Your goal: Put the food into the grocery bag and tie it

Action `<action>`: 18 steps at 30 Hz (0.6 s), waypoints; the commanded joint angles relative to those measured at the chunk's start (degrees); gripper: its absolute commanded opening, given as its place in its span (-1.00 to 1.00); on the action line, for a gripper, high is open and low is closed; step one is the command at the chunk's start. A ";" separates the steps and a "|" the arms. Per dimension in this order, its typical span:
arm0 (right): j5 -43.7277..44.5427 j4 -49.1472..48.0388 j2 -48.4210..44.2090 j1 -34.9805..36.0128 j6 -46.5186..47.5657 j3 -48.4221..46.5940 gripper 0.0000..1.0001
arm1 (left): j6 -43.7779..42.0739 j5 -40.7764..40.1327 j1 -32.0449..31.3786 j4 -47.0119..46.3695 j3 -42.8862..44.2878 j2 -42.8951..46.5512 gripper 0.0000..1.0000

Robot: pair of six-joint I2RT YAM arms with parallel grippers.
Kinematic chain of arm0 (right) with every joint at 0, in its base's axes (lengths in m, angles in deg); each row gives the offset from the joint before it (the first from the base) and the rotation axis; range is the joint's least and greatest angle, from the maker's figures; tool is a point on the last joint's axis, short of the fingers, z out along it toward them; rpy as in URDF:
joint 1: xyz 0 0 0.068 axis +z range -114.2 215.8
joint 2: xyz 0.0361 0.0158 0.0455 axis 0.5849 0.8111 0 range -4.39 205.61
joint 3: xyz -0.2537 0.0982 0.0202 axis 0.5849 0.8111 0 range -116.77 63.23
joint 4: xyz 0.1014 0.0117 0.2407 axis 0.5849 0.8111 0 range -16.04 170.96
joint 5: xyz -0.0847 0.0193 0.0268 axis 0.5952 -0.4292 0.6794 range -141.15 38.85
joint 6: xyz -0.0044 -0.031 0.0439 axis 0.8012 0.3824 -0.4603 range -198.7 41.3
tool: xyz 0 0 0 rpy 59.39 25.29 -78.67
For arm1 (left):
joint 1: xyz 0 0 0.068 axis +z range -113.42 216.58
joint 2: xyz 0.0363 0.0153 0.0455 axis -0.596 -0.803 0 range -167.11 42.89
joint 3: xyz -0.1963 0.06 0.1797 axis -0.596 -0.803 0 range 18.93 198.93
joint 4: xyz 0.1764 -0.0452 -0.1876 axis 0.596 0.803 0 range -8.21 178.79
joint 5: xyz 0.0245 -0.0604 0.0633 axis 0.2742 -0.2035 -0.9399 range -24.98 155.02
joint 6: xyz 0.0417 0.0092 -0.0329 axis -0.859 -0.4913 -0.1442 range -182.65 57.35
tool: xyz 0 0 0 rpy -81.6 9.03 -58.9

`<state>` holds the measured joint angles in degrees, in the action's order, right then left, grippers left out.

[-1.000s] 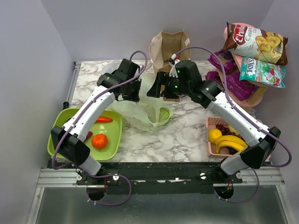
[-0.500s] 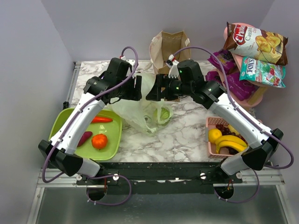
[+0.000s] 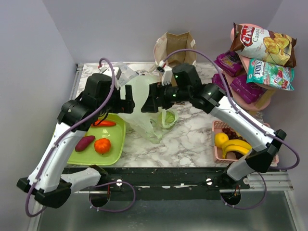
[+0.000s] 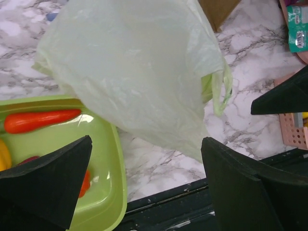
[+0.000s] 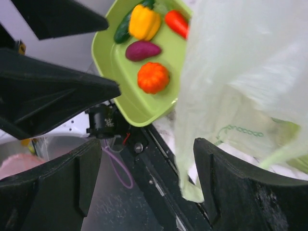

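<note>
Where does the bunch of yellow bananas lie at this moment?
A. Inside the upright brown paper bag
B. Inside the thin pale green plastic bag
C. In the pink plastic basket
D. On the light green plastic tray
C: the top view shows the bunch of yellow bananas in the pink plastic basket on the right arm's side, next to a round yellow fruit.

Draped grocery bag [image 3: 142, 98] across table [image 3: 192, 137] centre

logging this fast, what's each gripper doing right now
left gripper: open, holding nothing
right gripper: open beside the pale green plastic bag
</note>
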<state>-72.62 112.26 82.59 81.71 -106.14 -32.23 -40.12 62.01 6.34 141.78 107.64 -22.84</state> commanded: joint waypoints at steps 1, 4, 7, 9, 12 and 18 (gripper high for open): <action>2.45 5.77 5.07 7.27 4.57 -6.33 0.68 | 2.32 -9.52 0.14 4.10 -3.35 5.91 0.97; 4.25 6.99 8.44 10.54 4.51 -9.35 0.68 | 4.09 -13.80 1.09 5.59 -6.23 11.23 0.97; 5.04 6.32 10.80 13.08 4.07 -11.35 0.68 | 5.62 -17.53 2.26 6.39 -9.51 16.69 0.97; 5.59 6.17 12.53 14.70 3.92 -12.73 0.68 | 6.77 -19.37 2.87 6.21 -12.02 20.17 0.97; 6.70 6.69 15.47 16.66 3.79 -15.29 0.68 | 7.98 -22.19 3.00 5.91 -15.32 24.80 0.97; 8.54 6.10 20.20 18.94 1.56 -18.33 0.68 | 10.25 -27.77 3.08 4.64 -20.84 33.45 0.97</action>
<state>-66.72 117.51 100.29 99.30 -103.19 -48.06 -32.71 41.34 9.14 147.15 90.06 6.36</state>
